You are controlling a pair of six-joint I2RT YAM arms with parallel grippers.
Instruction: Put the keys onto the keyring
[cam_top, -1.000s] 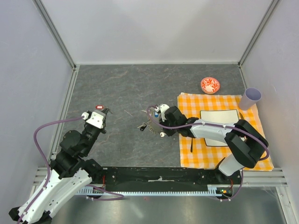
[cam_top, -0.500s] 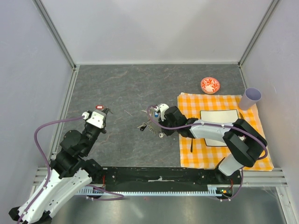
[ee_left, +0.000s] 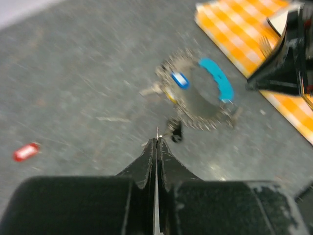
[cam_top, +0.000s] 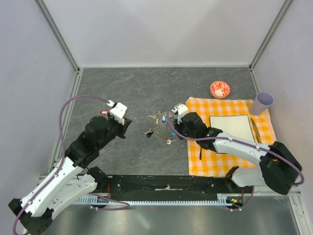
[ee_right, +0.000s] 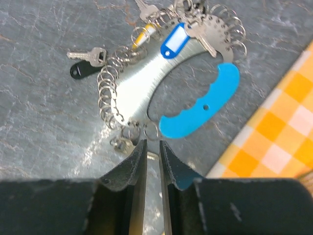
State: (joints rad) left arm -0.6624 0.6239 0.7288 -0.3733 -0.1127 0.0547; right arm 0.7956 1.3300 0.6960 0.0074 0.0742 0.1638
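Hovering at the keyring's (ee_right: 142, 81) edge, the right end effector (ee_right: 152, 143) is slightly apart and empty; the left end effector (ee_left: 157, 142) is together. A misaligned pinch could shove the ring.

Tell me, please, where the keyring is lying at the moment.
In the top view the keyring lies on the grey table near its centre, just left of the orange checked cloth, between the left gripper and the right gripper.

You will find no legible text, brand, number or sign in any view. The blue key tag (ee_right: 174, 38) on the keyring (ee_right: 200, 110) carries a white label window, which shows blank. The red tag (ee_left: 26, 152), well to its left, is too blurred to read. The bowl (cam_top: 220, 89) bears a red pattern, not lettering.
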